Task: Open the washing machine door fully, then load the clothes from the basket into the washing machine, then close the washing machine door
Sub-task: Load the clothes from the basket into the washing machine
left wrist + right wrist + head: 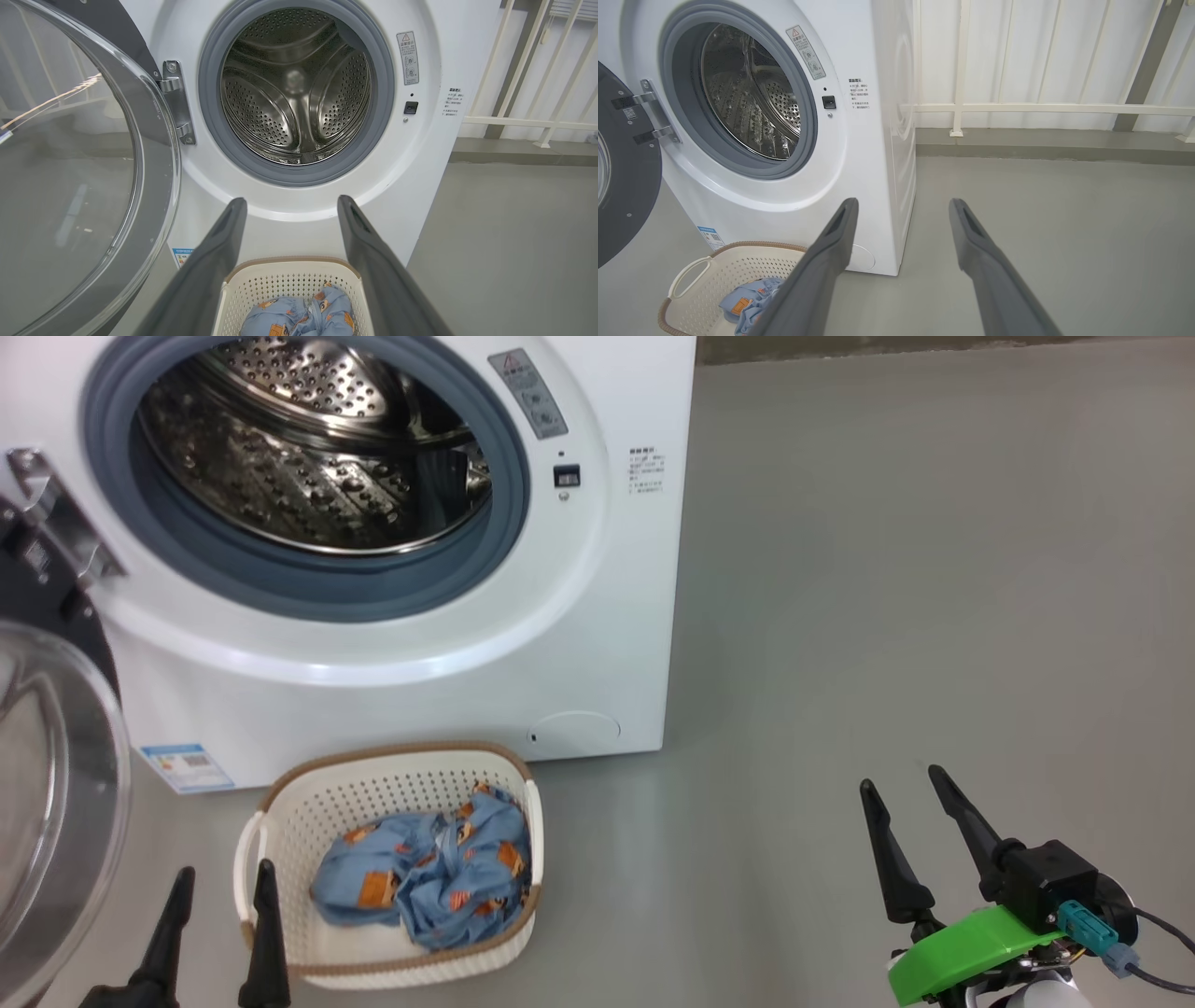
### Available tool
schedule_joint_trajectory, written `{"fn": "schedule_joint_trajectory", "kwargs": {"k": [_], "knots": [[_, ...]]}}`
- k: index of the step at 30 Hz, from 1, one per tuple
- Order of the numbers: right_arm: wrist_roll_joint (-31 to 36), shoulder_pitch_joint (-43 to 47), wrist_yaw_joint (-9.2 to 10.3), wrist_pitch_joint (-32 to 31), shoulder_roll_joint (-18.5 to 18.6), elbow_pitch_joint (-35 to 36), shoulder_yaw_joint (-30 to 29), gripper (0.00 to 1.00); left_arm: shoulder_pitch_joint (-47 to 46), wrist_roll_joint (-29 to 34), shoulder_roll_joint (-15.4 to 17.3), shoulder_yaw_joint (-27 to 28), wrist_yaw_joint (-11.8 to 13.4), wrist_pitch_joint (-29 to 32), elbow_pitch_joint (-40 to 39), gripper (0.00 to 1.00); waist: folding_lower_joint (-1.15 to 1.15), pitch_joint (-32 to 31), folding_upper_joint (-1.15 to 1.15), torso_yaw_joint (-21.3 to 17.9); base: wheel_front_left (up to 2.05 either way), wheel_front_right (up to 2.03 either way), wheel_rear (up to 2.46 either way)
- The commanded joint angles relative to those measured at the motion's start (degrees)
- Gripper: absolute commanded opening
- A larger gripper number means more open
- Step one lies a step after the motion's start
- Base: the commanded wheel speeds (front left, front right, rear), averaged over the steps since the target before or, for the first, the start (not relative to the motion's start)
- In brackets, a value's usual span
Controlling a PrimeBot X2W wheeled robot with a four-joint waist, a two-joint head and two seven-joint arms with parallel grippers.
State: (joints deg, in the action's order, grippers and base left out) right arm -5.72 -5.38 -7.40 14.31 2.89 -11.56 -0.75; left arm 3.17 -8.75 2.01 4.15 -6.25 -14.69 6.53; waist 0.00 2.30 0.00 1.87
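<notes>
Now, with the left end effector (226,869) and right end effector (903,781) both released and empty, I'd steer the left from the basket's (373,793) 8 o'clock onto the clothes (429,877) heaped toward its 4 o'clock and pinch deep into the folds.

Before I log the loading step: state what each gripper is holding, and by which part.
Nothing is held. The left gripper and the right gripper are open and empty; the clothes lie in the basket.

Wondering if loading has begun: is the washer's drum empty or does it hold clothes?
Empty, as far as visible: the drum shows bare perforated steel, and the clothes lie bunched in the basket.
</notes>
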Motion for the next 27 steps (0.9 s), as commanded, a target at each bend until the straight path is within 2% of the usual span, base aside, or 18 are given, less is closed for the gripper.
{"fn": "schedule_joint_trajectory", "kwargs": {"k": [1, 7, 13, 27], "knots": [[-0.54, -1.11, -0.09, 0.69, -0.02, 1.24, 1.47, 1.00, -2.66, 0.03, 0.87, 2.16, 0.25, -0.31, -1.39, 1.00, 0.00, 0.12, 0.00, 0.00, 2.13, -2.13, 0.00], [-0.69, -1.19, -0.09, 0.69, -0.02, 1.23, 1.31, 1.00, -2.90, 0.02, 0.87, 2.89, 0.74, -0.31, -2.44, 1.00, 0.00, 0.28, 0.00, 0.08, 1.96, -1.96, 0.00], [-0.81, -0.99, -0.09, 0.69, -0.02, 1.11, 1.32, 1.00, -2.40, 0.20, 0.87, 3.28, 1.02, -0.31, -2.38, 1.00, 0.00, 0.08, 0.00, 0.10, 1.20, -1.20, 0.00], [-1.16, -0.85, -0.09, 0.69, -0.02, 0.90, 1.69, 1.00, -1.80, -0.66, 0.87, 3.28, 0.77, -0.31, -1.70, 1.00, 0.00, 0.02, 0.00, 0.30, 0.17, -0.17, 0.00]]}}
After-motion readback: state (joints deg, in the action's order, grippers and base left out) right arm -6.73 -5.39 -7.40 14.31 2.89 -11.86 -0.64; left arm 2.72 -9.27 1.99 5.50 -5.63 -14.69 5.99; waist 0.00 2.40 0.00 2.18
